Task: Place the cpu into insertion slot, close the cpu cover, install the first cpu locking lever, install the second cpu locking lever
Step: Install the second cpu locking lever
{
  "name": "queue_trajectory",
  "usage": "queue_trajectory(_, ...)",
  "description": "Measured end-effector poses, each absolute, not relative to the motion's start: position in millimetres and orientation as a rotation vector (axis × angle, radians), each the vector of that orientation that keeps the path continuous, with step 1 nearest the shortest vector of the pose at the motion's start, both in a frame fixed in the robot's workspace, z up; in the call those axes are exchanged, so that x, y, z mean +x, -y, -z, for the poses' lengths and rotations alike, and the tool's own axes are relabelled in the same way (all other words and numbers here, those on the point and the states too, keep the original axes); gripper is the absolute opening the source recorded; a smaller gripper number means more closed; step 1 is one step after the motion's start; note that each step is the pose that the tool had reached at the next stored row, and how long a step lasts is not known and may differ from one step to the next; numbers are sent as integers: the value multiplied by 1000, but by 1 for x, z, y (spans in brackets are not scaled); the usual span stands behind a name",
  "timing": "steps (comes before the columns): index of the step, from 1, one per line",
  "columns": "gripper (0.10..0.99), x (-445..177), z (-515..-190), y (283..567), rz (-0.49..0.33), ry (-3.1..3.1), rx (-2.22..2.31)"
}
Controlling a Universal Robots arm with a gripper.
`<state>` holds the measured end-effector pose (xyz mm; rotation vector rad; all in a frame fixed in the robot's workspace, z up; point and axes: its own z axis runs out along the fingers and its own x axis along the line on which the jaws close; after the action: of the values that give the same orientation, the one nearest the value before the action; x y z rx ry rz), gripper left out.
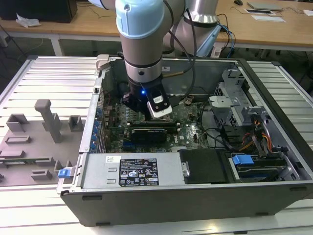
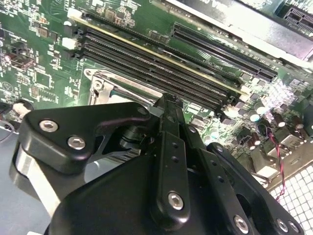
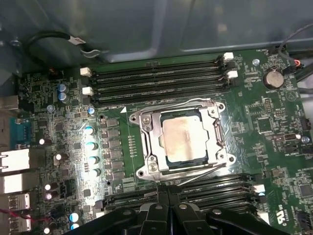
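Observation:
In the first wrist view the cpu [image 3: 185, 138], a silvery-beige square, lies in the insertion slot [image 3: 221, 128]. The silver cpu cover [image 3: 149, 142] is folded flat around it. One wire locking lever [image 3: 171, 104] runs along the far side of the socket. The other lever [image 3: 203, 174] slants loose on the side nearest my gripper [image 3: 168, 196], whose black fingers are shut together with nothing visible between them. In the second wrist view my gripper [image 2: 168, 100] hovers close by the socket's corner [image 2: 100, 83]. The exterior view shows my gripper [image 1: 139, 105] low inside the open computer case [image 1: 274, 191].
Long black memory slots [image 3: 156, 78] flank the socket on both sides [image 3: 215, 188]. Capacitors [image 3: 90, 147] and rear ports [image 3: 12, 164] stand beside it. In the exterior view a black card [image 1: 149, 132], drive bays [image 1: 254, 161] and cables [image 1: 220, 134] crowd the case. A grey fixture tray [image 1: 39, 142] lies on the exterior view's left.

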<state>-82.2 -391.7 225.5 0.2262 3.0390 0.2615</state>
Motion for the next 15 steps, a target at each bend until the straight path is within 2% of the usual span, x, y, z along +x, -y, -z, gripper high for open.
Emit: queue_trajectory(15, 106, -86, -214, 392, -301, -3037, 228)
